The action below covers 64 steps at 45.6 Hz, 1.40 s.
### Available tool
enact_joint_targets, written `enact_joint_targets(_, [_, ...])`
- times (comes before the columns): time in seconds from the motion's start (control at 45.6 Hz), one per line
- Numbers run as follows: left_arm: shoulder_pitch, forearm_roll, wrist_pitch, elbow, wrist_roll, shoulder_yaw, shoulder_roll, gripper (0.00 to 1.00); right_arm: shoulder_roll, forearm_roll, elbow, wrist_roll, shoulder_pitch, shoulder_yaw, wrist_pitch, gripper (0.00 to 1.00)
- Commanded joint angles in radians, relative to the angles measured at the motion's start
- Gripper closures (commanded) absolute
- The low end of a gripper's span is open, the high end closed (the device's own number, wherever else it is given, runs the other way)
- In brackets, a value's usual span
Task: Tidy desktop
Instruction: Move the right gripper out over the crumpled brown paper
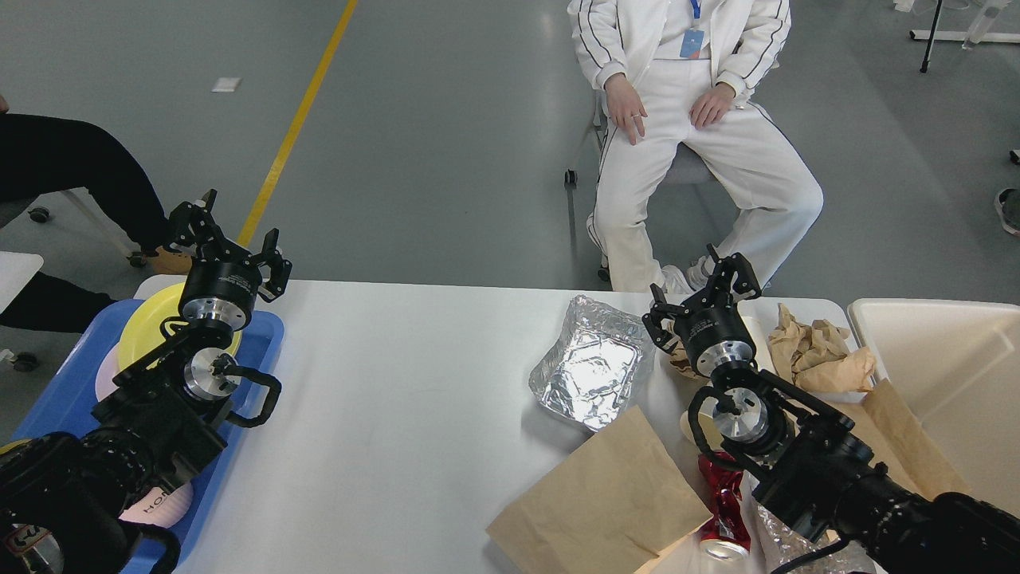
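The white desktop [406,399] fills the lower middle of the head view. On its right half lie a crumpled foil tray [594,371], a flat brown paper bag [610,498], a crushed red can [723,506] and crumpled brown paper [821,351]. My right gripper [701,291] is open and empty, held above the desktop between the foil tray and the crumpled paper. My left gripper [229,239] is open and empty, held above the far end of the blue tray [259,351].
The blue tray at the left holds a yellow plate [147,323] and pink plates [159,506]. A cream bin [948,383] stands at the right edge. A person in white [693,135] sits behind the table. Another person's leg [72,167] is at far left.
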Motion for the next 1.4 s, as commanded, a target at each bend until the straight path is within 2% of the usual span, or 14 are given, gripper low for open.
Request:
enact_joint_targets(0.0, [0.000, 0.000, -0.002, 0.000, 0.000, 0.000, 0.000, 0.04, 0.000, 0.000, -0.001, 0.000, 0.000, 0.001, -0.001, 0.00])
enact_joint_targets(0.482, [0.000, 0.000, 0.000, 0.000, 0.000, 0.000, 0.000, 0.04, -0.002, 0.000, 0.011, -0.011, 0.018, 0.000, -0.001, 0.00])
enact_joint_targets(0.702, [0.000, 0.000, 0.000, 0.000, 0.000, 0.000, 0.000, 0.04, -0.109, 0.000, 0.002, -0.011, 0.081, 0.007, -0.007, 0.00])
enact_joint_targets(1.294, [0.000, 0.000, 0.000, 0.000, 0.000, 0.000, 0.000, 0.04, -0.117, 0.012, -0.001, -0.011, 0.094, 0.012, -0.006, 0.00])
enact_joint_targets(1.382, [0.000, 0.000, 0.000, 0.000, 0.000, 0.000, 0.000, 0.04, -0.156, 0.012, -0.002, -0.011, 0.092, 0.016, -0.007, 0.00])
